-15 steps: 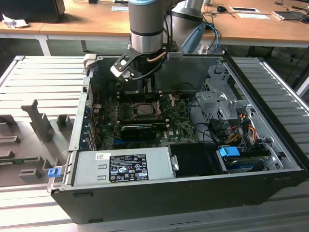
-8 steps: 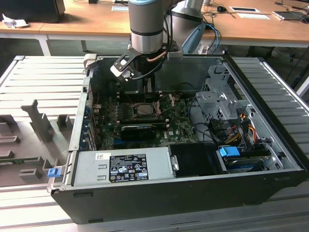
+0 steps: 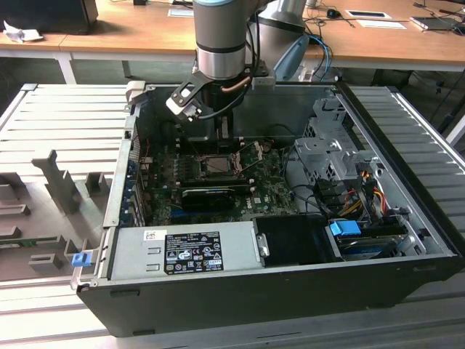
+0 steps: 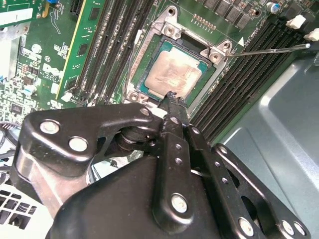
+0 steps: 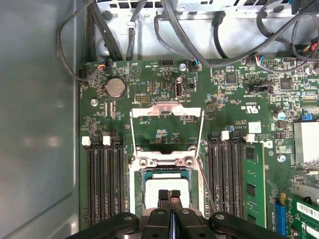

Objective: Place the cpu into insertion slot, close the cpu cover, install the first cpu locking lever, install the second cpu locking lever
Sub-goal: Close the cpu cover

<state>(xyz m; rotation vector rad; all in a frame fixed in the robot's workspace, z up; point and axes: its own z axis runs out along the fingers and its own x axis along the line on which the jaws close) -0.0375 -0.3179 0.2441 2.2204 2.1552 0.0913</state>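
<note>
End effector (image 5: 169, 193): fingers pressed together, nothing held. Tips sit at one edge of the cpu (image 4: 172, 74); cannot tell whether they touch it. Cpu lies flat in the socket (image 4: 218, 51). Cover (image 5: 167, 109) is swung open, back over the board. Lever (image 4: 269, 50) is unlatched.

A ribbed grey table (image 3: 65, 116) carries an open computer case (image 3: 290, 291).

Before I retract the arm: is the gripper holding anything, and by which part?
Nothing is held. The fingers are shut together, tips at the edge of the chip, which lies in its socket.
</note>
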